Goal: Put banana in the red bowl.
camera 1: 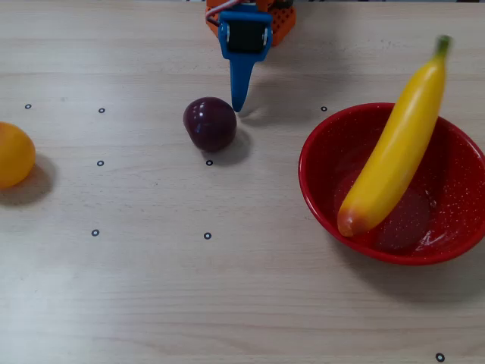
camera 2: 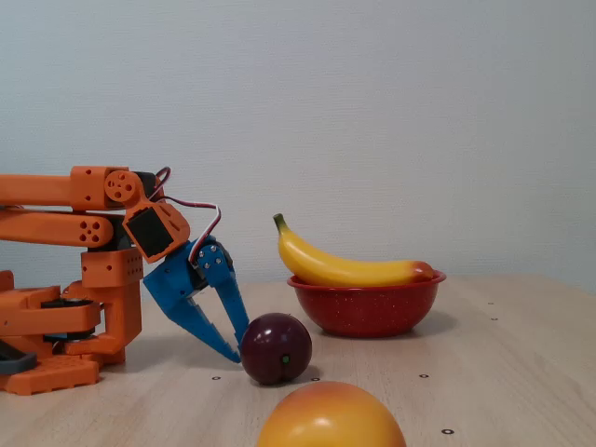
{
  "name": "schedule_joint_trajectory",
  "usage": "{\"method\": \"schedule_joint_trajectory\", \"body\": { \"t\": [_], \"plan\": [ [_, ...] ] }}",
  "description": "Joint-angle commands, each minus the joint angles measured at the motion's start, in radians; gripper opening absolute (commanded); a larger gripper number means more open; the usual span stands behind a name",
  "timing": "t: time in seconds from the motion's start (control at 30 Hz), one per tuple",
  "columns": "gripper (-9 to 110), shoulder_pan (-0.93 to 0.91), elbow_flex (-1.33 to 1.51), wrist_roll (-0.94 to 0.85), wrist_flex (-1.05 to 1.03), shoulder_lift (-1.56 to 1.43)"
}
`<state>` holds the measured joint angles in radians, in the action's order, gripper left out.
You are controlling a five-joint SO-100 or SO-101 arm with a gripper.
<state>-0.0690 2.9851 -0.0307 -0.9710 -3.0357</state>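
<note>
banana [camera 1: 394, 148]: was lying across the red bowl [camera 1: 327, 208], reddish end low against the near-left inside wall in the overhead view, green stem poking up and out past the far rim. Looked more propped than settled, but it was in there.

red bowl: sat on the right side of the wooden table [camera 1: 227, 303] in the overhead view, well apart from the arm.

gripper [camera 2: 235, 349]: folded down low near the orange base [camera 2: 56, 345], blue fingers shut with nothing between them. From above it only looked like one blue spike [camera 1: 239, 106], so the side camera was the one to trust here.

plum [camera 1: 210, 123]: dark purple, just beside the fingertips. Honestly couldn't tell if the near fingertip was touching it or only very close, the side angle stacks them up.

orange fruit [camera 1: 14, 155]: way off at the left edge from above, blurry and huge in front of the side camera [camera 2: 331, 416]. Not part of this.

step: I'd call it post-drop, arm tucked at home, task basically done.

next move: probably nothing but parking. If anything, keep those tips off the plum so it doesn't roll, and leave the bowl alone, since that overhanging stem end could tip the banana out with a bump.
</note>
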Motion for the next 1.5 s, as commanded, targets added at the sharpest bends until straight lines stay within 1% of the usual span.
{"method": "schedule_joint_trajectory", "body": {
  "t": [0.0, 0.57, 1.33, 1.47],
  "plan": [
    [0, -0.009, -0.028, -0.006, 0.012, -0.021],
    [0, 0.041, 0.015, 0.026, -0.037, -0.101],
    [0, 0.150, 0.080, 0.029, -0.318, -0.296],
    [0, 0.150, 0.078, 0.023, -0.318, -0.296]
  ]
}}
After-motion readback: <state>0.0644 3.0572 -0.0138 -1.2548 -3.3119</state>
